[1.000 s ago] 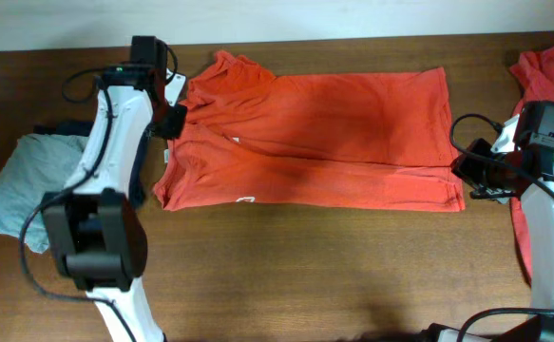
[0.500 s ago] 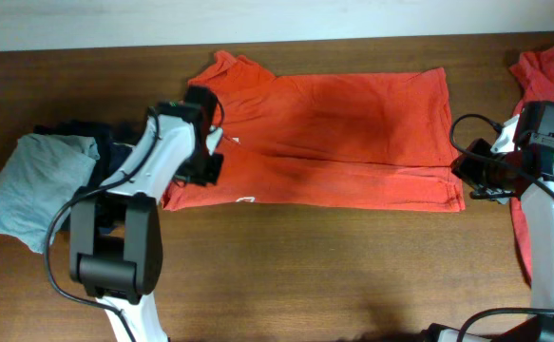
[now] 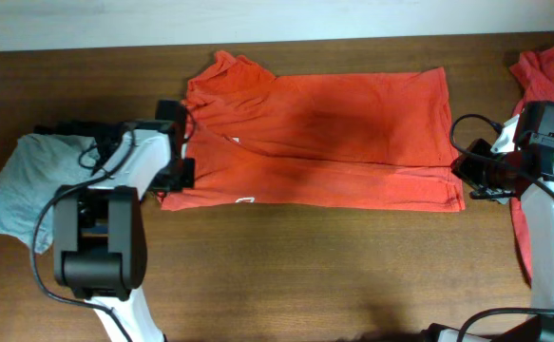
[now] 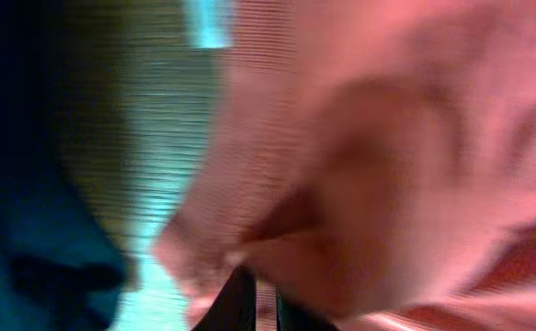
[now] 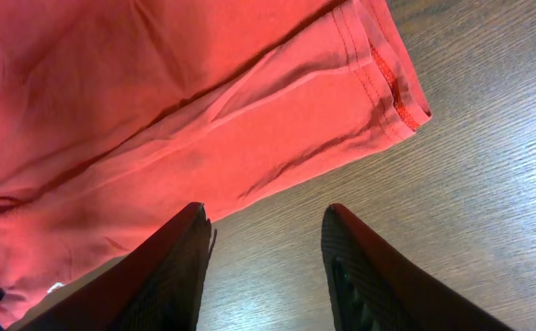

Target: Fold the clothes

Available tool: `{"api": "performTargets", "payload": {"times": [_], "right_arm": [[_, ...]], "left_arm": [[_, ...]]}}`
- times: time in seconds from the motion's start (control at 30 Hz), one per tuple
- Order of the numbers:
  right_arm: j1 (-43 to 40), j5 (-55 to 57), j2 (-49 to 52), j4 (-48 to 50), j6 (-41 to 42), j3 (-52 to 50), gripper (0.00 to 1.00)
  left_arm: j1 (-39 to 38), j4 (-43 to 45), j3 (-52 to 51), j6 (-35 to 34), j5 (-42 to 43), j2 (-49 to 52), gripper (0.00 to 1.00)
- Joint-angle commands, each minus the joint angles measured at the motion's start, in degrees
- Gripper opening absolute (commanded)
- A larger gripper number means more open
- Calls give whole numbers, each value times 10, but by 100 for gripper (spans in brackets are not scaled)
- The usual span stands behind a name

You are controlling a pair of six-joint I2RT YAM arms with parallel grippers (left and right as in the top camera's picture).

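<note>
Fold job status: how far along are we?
Done: orange-red T-shirt lies spread flat on the table; a long crease hints at one lengthwise fold, not certain. In hand: left gripper at its collar end, grip too blurred to call; right gripper open beside the hem corner. Left: crosswise folds, plus the crumpled second shirt.

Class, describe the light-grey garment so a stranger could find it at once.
Start at the big orange-red T-shirt spread across the wooden table. Follow it past its collar end to the table's left edge. The garment there is pale grey and rumpled, unlike the dark navy one beside it.
</note>
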Motion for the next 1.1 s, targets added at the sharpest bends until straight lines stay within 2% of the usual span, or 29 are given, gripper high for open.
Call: {"api": "performTargets", "payload": {"times": [0.0,0.27,0.43,0.57,0.77,0.97,1.07], "right_arm": [[-4,12,-3,-2,-6,2,43],[-4,11,38,-2,-6,-25,44],[-4,-9,72,0,-29,-36,43],[-1,-32,96,3,-54,-42,43],[19,-26,137,33,-55,-79,42],[19,-21,183,106,-53,-96,20],[19,-20,203,111,-53,-96,13]], "left_arm": [[16,4,-2,-15,-7,-2,10],[20,2,0,-15,7,-8,10],[19,1,0,-12,32,-61,10],[19,21,0,30,58,-107,11],[16,86,-21,100,122,-103,11],[16,151,-65,117,151,-67,11],[16,159,-70,117,151,-42,11]]}}
